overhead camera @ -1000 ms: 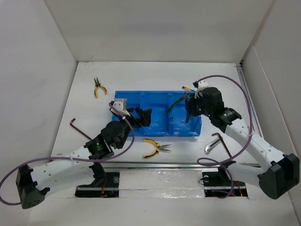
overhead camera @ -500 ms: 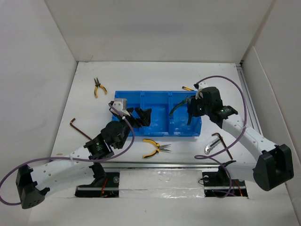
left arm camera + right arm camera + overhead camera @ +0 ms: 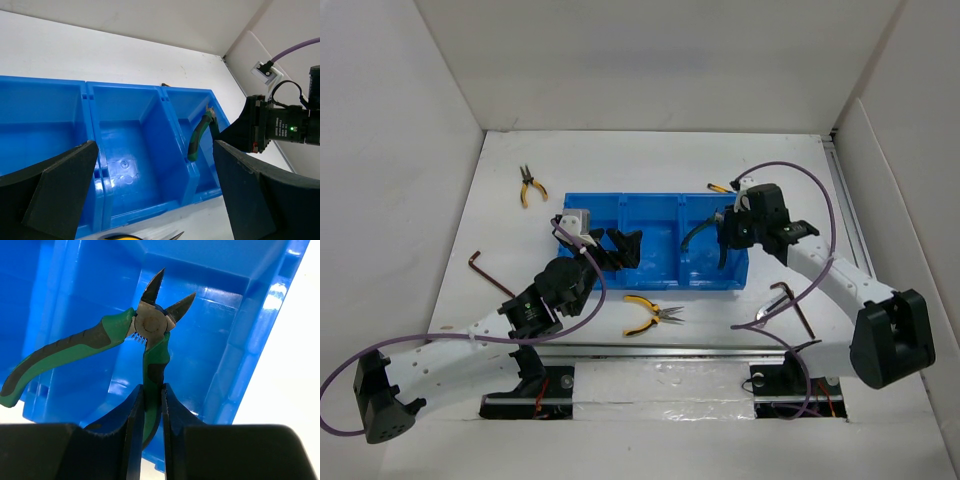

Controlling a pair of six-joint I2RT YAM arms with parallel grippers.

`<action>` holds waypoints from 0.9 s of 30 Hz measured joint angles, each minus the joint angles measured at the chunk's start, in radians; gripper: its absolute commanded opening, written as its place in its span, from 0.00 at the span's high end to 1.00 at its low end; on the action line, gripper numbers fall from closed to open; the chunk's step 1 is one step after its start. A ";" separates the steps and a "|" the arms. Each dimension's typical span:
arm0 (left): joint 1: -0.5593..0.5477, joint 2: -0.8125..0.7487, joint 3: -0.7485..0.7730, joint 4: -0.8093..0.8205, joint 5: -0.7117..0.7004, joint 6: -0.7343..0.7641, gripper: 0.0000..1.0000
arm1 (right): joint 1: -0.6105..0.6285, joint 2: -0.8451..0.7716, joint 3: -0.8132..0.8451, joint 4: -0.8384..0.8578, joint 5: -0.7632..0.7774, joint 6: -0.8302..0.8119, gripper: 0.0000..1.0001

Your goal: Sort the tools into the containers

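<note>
Showing yellow-handled pliers (image 3: 650,313) flat on the table (image 3: 500,220) just before the blue tray (image 3: 655,203). Hovering the left pincer (image 3: 623,247), spread and empty, over the tray's left part. Pinching one handle of the green-handled pliers (image 3: 150,325) with the right pincer (image 3: 152,390), above the right compartment. Beyond the tray's far left corner, second yellow pliers (image 3: 526,186).

Two yellow-handled pliers (image 3: 526,186) (image 3: 650,312), one green-handled pliers (image 3: 60,355), two dark hex keys (image 3: 483,268) (image 3: 792,300), one short yellow-and-black tool (image 3: 718,187), one blue tray (image 3: 620,197) with three compartments.
</note>
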 measured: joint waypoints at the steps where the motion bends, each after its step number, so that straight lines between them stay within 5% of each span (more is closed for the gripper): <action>1: 0.000 0.000 0.000 0.000 0.000 0.000 0.01 | -0.001 0.004 0.000 0.000 0.000 0.000 1.00; 22: 0.000 -0.005 0.000 0.000 -0.005 0.000 0.01 | -0.007 0.054 0.052 -0.039 0.122 0.016 1.00; 27: 0.000 -0.011 0.000 0.000 -0.005 0.000 0.01 | -0.007 0.068 0.063 -0.041 0.153 0.025 0.89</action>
